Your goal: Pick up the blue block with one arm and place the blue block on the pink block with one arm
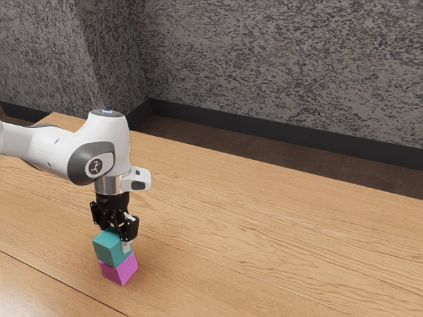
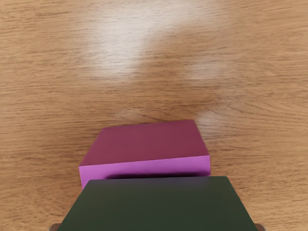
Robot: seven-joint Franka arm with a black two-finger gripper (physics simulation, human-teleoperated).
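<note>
The blue block (image 1: 107, 247), teal in colour, rests on the pink block (image 1: 119, 270) near the table's front edge, set slightly toward the exterior view's left. My gripper (image 1: 114, 242) comes straight down onto it and is shut on the blue block, a finger on each of two opposite sides. In the wrist view the blue block (image 2: 156, 204) is a dark shape just under my hand. The pink block (image 2: 147, 150) juts out from beneath it, with its top and one side face showing.
The wooden table (image 1: 264, 218) stretches wide and bare toward the exterior view's right and back. A speckled grey wall (image 1: 277, 59) with a dark baseboard stands behind the table's far edge.
</note>
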